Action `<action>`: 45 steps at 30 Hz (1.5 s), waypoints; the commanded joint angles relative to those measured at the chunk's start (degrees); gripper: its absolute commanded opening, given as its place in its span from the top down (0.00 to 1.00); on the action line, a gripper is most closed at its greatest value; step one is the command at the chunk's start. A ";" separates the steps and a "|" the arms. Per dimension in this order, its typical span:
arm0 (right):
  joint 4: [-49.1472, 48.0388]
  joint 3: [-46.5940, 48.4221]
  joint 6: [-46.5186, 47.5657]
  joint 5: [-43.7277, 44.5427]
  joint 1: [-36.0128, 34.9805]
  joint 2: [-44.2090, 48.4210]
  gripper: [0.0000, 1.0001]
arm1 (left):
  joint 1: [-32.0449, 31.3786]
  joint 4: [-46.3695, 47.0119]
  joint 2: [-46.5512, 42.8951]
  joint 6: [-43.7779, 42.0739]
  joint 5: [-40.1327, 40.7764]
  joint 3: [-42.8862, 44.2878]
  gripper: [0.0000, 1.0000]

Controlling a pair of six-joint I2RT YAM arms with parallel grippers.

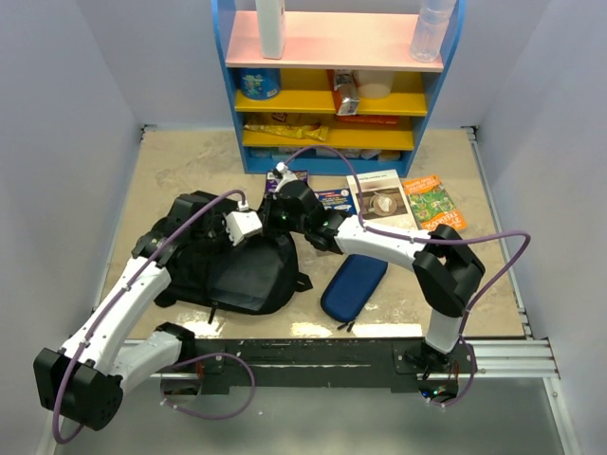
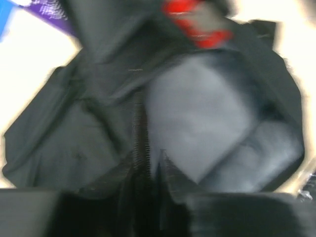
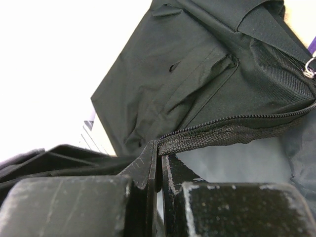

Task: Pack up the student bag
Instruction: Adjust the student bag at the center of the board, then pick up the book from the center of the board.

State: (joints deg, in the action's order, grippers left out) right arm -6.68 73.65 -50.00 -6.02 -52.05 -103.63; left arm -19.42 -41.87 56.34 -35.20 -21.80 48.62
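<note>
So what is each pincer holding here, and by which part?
The right pincer pinches the student bag by the zippered edge of its opening. The left pincer: too blurred to tell.

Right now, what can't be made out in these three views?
Left wrist: motion blur; unclear whether the left claw grips the student bag. Red thing at the top edge: blurred, cut off.
Top: left arm and right arm cover the bag's opening; shelf labels too small.
Right wrist: right claw pinches the zipper edge, but the frame edge cuts off the bag's inside.
</note>
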 commanded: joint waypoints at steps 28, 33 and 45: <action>29.32 1.22 8.06 16.01 38.95 5.63 0.01 | 1.58 4.69 0.00 4.70 9.76 5.78 1.00; 31.03 -1.83 6.59 19.22 44.92 11.07 0.01 | 1.58 5.30 0.62 5.23 10.29 6.48 1.00; 16.09 -20.20 -1.32 10.06 43.81 20.31 0.01 | 3.86 8.38 2.46 4.88 9.41 5.44 1.00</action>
State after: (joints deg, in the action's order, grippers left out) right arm 17.61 59.07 -46.26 8.36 -2.59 -87.50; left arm -17.47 -38.09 58.87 -30.57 -11.79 53.04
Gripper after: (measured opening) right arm 0.986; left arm 0.058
